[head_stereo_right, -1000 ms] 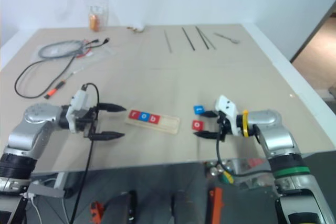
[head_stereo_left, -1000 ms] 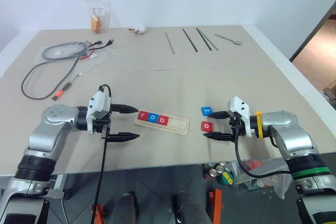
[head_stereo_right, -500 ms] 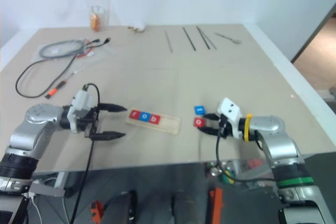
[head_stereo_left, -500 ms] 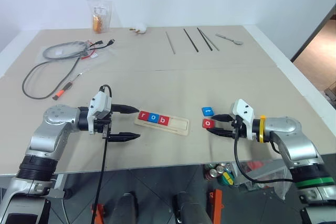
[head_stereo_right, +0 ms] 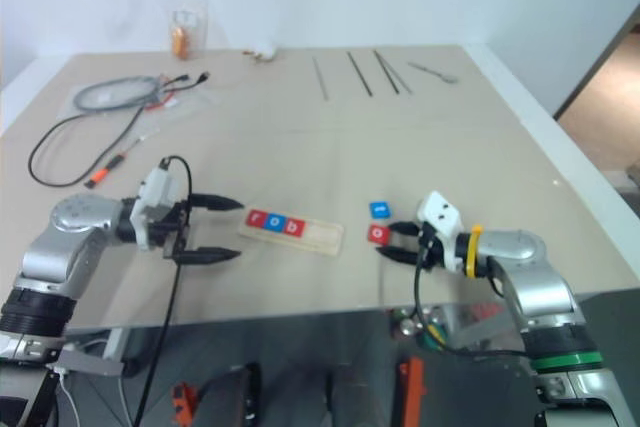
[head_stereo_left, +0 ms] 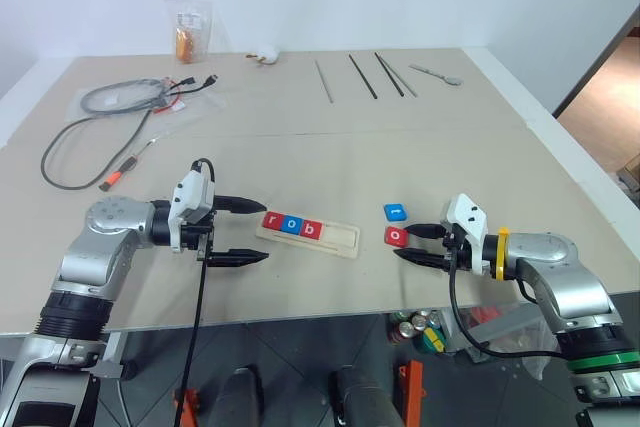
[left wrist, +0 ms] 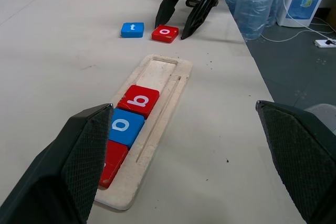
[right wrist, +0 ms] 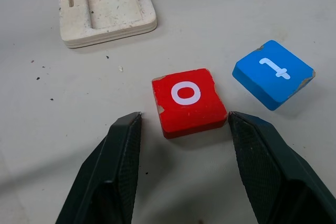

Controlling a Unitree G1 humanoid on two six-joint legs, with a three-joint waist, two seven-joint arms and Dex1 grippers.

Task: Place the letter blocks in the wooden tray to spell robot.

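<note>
change: right tool (head_stereo_left: 412, 244) has narrowed from wide open a second ago to about half open, now bracketing the red o block (right wrist: 189, 101), one finger on each side, no contact seen.
tray: wooden tray (head_stereo_left: 342, 243) holds r, o, b at its left end; two slots at the right end are bare.
loose blocks: red o and blue t block (head_stereo_left: 395, 212) lie on the bench (head_stereo_left: 420, 147) right of the tray, near each other.
left tool: left tool (head_stereo_left: 248, 231) wide open, empty, just left of the tray.
meaning: grasp of the fourth letter looks imminent; t comes last.

Right tool (head_stereo_right: 393, 241) beside red o block (head_stereo_right: 377, 234); tray (head_stereo_right: 291, 228) holds three blocks
</note>
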